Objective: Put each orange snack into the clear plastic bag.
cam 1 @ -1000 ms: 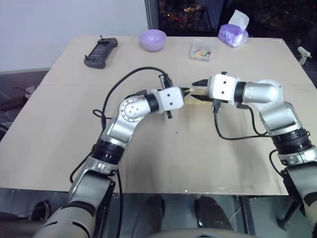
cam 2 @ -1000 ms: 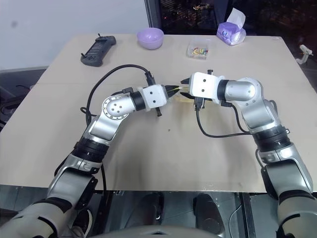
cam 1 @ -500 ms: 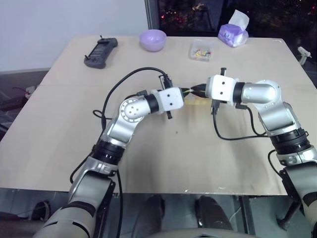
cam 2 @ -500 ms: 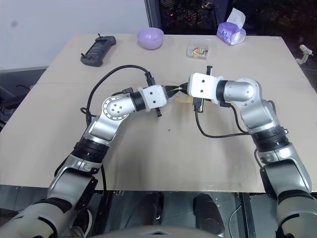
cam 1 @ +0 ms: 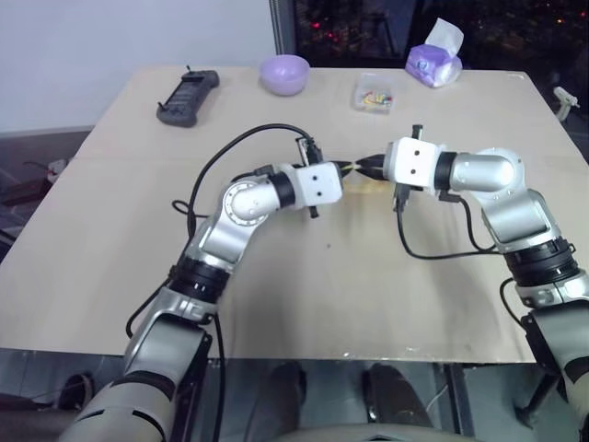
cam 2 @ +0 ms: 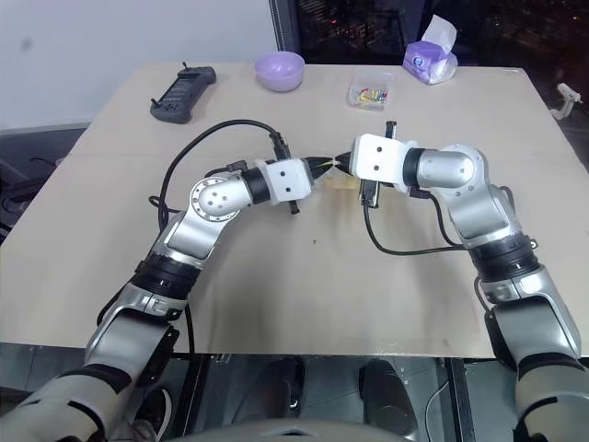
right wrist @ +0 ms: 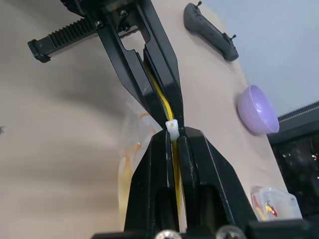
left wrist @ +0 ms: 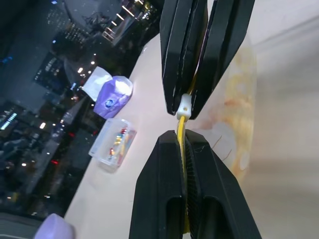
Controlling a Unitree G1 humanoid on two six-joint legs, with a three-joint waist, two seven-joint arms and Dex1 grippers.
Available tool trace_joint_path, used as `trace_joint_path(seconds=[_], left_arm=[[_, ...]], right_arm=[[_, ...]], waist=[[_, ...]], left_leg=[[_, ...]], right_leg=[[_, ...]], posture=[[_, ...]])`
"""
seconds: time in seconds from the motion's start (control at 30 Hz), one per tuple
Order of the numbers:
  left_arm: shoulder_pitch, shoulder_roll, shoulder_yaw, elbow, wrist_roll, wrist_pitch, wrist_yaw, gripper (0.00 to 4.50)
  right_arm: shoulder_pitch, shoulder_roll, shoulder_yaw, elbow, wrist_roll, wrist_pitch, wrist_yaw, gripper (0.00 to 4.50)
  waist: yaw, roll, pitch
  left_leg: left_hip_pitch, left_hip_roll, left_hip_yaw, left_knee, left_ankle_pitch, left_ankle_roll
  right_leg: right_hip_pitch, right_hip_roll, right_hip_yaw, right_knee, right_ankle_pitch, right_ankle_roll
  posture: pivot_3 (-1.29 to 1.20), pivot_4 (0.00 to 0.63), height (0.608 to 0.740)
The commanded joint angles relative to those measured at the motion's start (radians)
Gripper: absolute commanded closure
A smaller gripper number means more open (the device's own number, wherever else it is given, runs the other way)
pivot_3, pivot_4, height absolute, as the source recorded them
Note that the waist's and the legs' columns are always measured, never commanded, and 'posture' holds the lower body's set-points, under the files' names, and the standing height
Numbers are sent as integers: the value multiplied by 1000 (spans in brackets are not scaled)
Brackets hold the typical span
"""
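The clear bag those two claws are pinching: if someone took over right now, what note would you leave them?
Left gripper: shut on the clear plastic bag, at its yellow zip strip.
Right gripper: shut on the same strip, tip to tip with the left, beside the white slider.
The bag hangs between them above the table; orange-yellow shows through it, but whether that is a snack inside I cannot tell.
Left: check the bag's contents and, if the zip is not closed, close it.

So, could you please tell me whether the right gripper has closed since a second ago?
Yes. The right gripper was open beside the left gripper; now it is shut on the clear plastic bag at its yellow zip strip, no nearer the small clear box.
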Motion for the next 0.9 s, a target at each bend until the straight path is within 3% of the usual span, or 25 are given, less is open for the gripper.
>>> trace_joint_path(seconds=[0.03, 0.47, 0.9], left_arm=[[-13, 57, 47, 60, 50, 29, 58, 4500], [-74, 99, 37, 179, 151, 128, 183, 4500], [-93, 76, 19, 193, 136, 120, 189, 4500]], right_arm=[[-7, -58, -63, 7, -9, 13, -26, 4454], [-6, -163, -57, 87, -82, 72, -93, 4454], [-11, -217, -64, 117, -126, 140, -134, 4454]], waist=[[0, 0, 0], [0, 0, 0], [0, 0, 0]], left_leg=[[0, 0, 0, 0, 0, 0], [0, 0, 0, 0, 0, 0], [0, 0, 0, 0, 0, 0]], right_leg=[[0, 0, 0, 0, 0, 0], [0, 0, 0, 0, 0, 0], [0, 0, 0, 0, 0, 0]], posture=[[0, 150, 740], [0, 150, 740], [0, 150, 740]])
